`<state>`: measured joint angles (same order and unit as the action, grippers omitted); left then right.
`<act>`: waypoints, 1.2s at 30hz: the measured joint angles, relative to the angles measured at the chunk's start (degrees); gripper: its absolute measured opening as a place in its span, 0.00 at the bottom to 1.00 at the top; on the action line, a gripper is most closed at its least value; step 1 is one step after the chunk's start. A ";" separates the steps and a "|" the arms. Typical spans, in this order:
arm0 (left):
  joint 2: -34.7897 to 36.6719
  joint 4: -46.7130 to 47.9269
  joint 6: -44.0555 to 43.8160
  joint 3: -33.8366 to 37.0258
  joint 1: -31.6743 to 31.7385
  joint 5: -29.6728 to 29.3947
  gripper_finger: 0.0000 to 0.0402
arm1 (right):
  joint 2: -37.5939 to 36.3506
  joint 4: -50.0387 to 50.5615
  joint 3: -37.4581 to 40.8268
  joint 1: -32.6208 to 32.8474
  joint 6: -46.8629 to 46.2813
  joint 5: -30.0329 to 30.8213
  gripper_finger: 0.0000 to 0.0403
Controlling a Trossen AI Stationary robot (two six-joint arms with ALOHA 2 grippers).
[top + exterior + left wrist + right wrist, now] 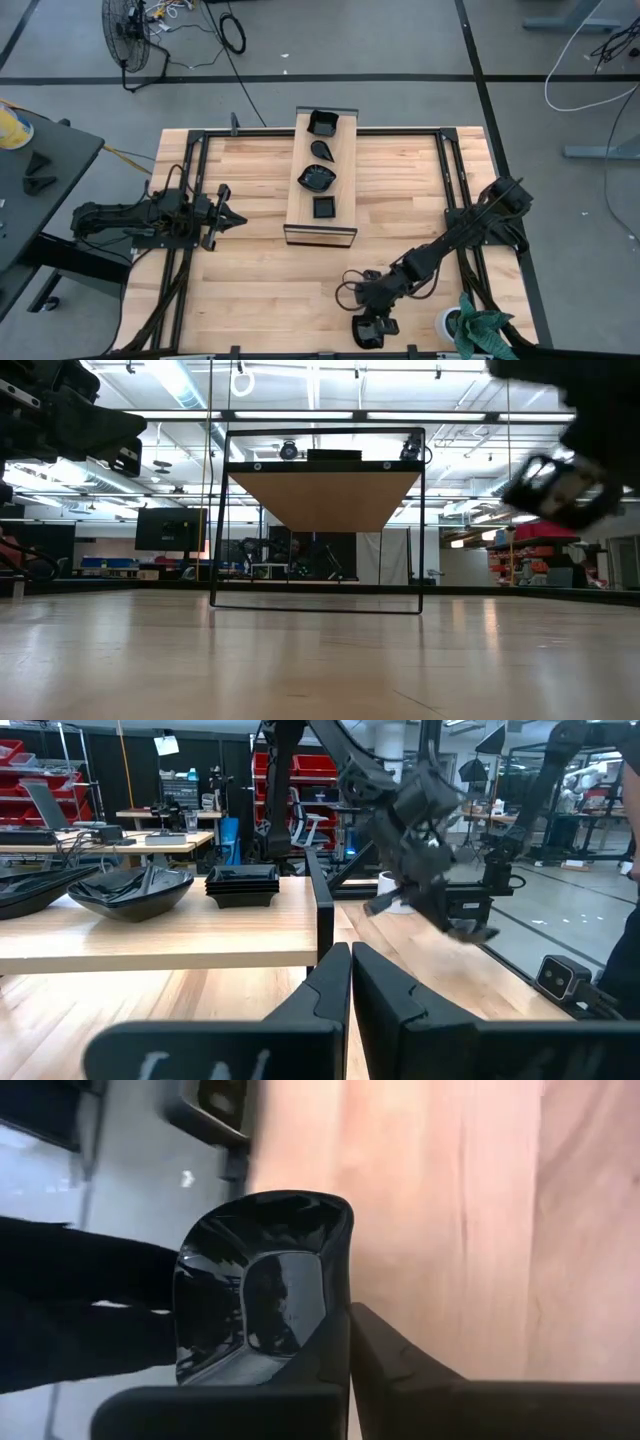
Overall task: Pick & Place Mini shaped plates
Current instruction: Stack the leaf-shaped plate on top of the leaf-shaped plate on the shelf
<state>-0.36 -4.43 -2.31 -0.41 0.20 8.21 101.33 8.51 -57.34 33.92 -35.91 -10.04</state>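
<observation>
A long light wooden board [320, 232] lies at the table's far middle. On it are several glossy black mini plates: a square one [322, 122], a teardrop [322, 150], a wavy one [316, 178] and a small square [323, 207]. My right gripper [372, 325] is near the table's near edge, shut on a black square plate [255, 1285]. It also shows blurred in the low view [558, 488], well above the tabletop. My left gripper [350, 982] is shut and empty at the table's left, level, pointing at the board. My right gripper pinches one side wall of the square plate [338, 1280] between its two fingers. One finger [315, 1365] is on the hollow side and the other [400, 1365] is outside. The fingers come from above, pointing down. The plate is clear of the table, its hollow face toward the wrist.
A white pot with a green leafy plant sits at the near right corner, close to my right arm. Black frame rails [455, 180] run along both sides of the table. A table with clutter [30, 150] stands off the left side.
</observation>
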 joint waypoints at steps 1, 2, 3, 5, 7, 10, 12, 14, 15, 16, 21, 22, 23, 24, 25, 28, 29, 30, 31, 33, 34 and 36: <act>0.00 -0.02 0.00 0.00 0.00 0.00 0.05 | -1.01 0.08 0.00 -0.18 0.55 -0.59 0.00; 0.00 0.00 0.00 -0.01 -0.01 0.00 0.05 | -2.05 0.11 0.00 -0.52 1.14 -1.03 0.00; 0.00 -0.02 0.02 0.00 -0.02 0.00 0.05 | -3.14 0.22 0.00 -0.91 1.63 -1.43 0.00; 0.00 0.00 0.00 -0.02 0.00 0.00 0.05 | -5.54 1.13 0.00 -1.85 2.49 -1.55 0.00; 0.00 0.00 0.01 -0.01 -0.01 0.00 0.05 | -7.89 1.88 0.00 -3.02 3.32 -1.57 0.00; 0.00 -0.02 0.02 0.00 -0.02 0.00 0.05 | -11.37 3.79 -0.17 -5.06 4.98 -1.60 0.00; 0.00 0.00 0.00 -0.02 0.00 0.00 0.05 | -13.30 6.81 -1.35 -6.75 6.69 -1.57 0.00; 0.00 0.00 0.02 -0.01 0.00 0.00 0.05 | -14.72 10.54 -3.43 -8.63 9.44 -1.56 0.00; 0.00 -0.02 0.00 -0.01 -0.01 0.00 0.05 | -15.25 12.33 -4.57 -9.78 10.90 -1.58 0.00; 0.00 -0.01 0.00 -0.01 -0.02 0.00 0.05 | -15.74 14.35 -5.67 -10.88 12.36 -1.59 0.00; 0.00 0.00 0.01 -0.02 -0.02 0.00 0.05 | -17.08 22.76 -11.04 -17.31 19.39 -3.79 0.00; 0.00 -0.02 0.02 -0.01 0.00 0.00 0.05 | -17.08 24.06 -12.12 -18.70 20.67 -4.62 0.00; 0.00 0.00 0.00 -0.02 -0.01 0.00 0.05 | -17.08 25.66 -13.22 -19.95 22.13 -5.38 0.00; 0.00 0.00 0.00 0.00 0.00 0.00 0.05 | -17.08 27.22 -14.20 -21.27 23.79 -5.99 0.00; 0.00 -0.02 0.00 0.00 0.01 0.00 0.05 | -17.10 28.49 -15.26 -22.59 25.41 -6.51 0.00; 0.00 0.00 0.00 0.00 -0.01 0.00 0.05 | -17.11 31.57 -18.31 -26.12 30.65 -6.55 0.00; 0.00 0.01 0.02 0.00 0.00 0.00 0.05 | -17.11 32.69 -19.25 -27.24 32.33 -6.58 0.00; 0.00 0.00 0.02 -0.02 -0.01 0.00 0.05 | -17.11 33.53 -20.14 -28.40 33.88 -6.76 0.00; 0.00 0.00 0.00 0.00 0.00 0.00 0.05 | -17.11 34.26 -21.03 -29.68 35.34 -7.24 0.00; 0.00 0.00 0.01 0.00 0.00 0.00 0.05 | -17.12 35.41 -22.53 -32.01 38.09 -7.58 0.00; 0.00 0.00 0.01 -0.01 0.01 0.00 0.05 | -17.12 35.82 -23.05 -33.14 39.40 -7.60 0.00; 0.00 0.00 -0.01 -0.01 0.00 0.00 0.05 | -17.12 36.54 -24.03 -35.23 41.71 -7.54 0.00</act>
<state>-0.36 -4.43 -2.31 -0.42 0.20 8.21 84.20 45.05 -81.37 -1.31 5.80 -17.59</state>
